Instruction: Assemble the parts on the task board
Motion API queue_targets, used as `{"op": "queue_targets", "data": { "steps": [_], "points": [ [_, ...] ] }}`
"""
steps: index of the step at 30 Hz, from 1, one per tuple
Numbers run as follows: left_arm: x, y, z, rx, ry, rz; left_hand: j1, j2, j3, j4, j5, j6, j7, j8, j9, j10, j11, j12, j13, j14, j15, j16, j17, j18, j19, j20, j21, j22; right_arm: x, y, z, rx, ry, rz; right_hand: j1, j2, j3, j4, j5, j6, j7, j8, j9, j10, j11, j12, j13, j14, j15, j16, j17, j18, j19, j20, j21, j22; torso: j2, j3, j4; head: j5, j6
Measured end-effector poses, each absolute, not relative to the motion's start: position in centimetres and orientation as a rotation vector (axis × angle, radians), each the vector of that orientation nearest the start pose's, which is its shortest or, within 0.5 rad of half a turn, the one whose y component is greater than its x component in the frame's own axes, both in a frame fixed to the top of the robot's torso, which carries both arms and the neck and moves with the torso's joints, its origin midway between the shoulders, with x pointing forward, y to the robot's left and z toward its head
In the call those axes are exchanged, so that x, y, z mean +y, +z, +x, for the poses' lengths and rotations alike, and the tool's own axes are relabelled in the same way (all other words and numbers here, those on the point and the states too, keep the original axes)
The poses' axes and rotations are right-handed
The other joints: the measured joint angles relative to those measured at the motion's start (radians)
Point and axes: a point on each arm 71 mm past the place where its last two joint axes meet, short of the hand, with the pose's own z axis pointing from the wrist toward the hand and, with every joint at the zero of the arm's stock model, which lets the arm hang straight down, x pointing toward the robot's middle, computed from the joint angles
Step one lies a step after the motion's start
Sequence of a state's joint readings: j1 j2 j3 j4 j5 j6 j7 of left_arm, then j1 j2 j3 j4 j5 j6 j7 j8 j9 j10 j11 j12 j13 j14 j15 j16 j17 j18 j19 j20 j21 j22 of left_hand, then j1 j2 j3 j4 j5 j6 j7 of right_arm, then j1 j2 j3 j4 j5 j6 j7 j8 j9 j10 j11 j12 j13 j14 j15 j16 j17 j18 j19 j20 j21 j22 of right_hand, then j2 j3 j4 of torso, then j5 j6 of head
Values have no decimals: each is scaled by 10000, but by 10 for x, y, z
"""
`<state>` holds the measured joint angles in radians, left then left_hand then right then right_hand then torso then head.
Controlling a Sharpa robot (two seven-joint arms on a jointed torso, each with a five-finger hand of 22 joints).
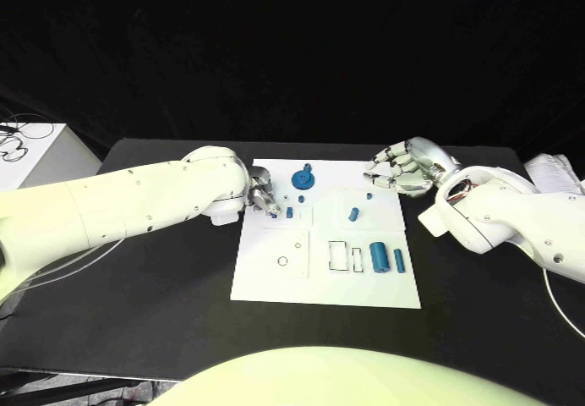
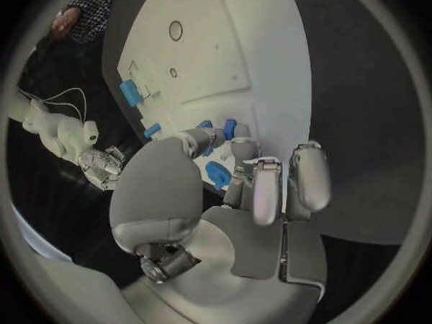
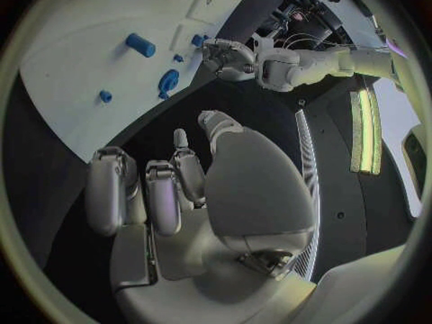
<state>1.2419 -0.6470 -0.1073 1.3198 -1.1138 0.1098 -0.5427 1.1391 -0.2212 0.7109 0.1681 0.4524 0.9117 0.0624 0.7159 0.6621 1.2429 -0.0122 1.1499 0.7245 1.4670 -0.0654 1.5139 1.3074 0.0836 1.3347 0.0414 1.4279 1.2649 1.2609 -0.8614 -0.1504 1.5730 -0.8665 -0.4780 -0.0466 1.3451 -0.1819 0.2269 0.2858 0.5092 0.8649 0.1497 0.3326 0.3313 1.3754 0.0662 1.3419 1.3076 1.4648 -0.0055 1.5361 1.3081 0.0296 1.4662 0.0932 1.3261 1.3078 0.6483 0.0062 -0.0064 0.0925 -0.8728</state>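
Black table [image 1: 146,296] under it all, dark top running out to every edge. Right in the middle lies the white task board [image 1: 323,292], flat on the surface, long side running from the near edge toward the far edge. Out at the table's right edge, toward the far corner, a pale folded thing [image 1: 559,173] rests — what it is, hard to tell.

White task board [image 1: 319,283] flat mid-table w/ small blue parts [image 1: 379,255] scattered on it.
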Motion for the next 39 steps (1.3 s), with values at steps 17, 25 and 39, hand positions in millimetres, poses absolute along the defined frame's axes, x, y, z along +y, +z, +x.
{"op": "queue_targets", "data": {
  "steps": [17, 25, 39],
  "points": [
    [184, -241, 513, 23195, -2920, -1673, -1474, -20, -631, -315, -284, 55, -225, -179, 45, -251, -166, -267, -381, -18, -100, 0, -1, 0, 0, 0, -154, -216, -208, -191, 477, 17085, 8878, 4100, -53, -53, 27, -28, 0, 0, 0, 41, 0, 0, 0, 0, -1, 0, 0, 0, -2, 1, 0, 0, 0, -2, -16, -9, 13, -43, 0],
    [190, -242, 511, 23048, -3010, -1947, -1626, -246, -2327, 915, -564, -36, -71, -316, 54, -521, -12, -504, -776, -17, -100, -39, -1, -1, -75, -3, -269, -374, -208, -191, 477, 17080, 8868, 4103, -53, -53, 27, -28, 0, 0, 0, 41, 0, 0, 0, 0, -2, 0, 0, 0, -3, 1, 0, 0, 0, -3, -21, -14, 6, -61, 35],
    [200, -238, 512, 22232, -3249, -2758, -1577, -26, -3165, 1257, -1309, -305, 20, -388, 87, -958, 85, -843, -1379, -20, -19, -154, -1, -1, -219, 70, -397, -599, -208, -192, 477, 17084, 8865, 4109, -53, -53, 27, -27, 0, 0, 0, 41, 0, 0, 0, 0, -2, 0, 0, 0, -4, 0, 0, 0, 0, -4, -12, -19, 7, -86, 107]
  ]
}}
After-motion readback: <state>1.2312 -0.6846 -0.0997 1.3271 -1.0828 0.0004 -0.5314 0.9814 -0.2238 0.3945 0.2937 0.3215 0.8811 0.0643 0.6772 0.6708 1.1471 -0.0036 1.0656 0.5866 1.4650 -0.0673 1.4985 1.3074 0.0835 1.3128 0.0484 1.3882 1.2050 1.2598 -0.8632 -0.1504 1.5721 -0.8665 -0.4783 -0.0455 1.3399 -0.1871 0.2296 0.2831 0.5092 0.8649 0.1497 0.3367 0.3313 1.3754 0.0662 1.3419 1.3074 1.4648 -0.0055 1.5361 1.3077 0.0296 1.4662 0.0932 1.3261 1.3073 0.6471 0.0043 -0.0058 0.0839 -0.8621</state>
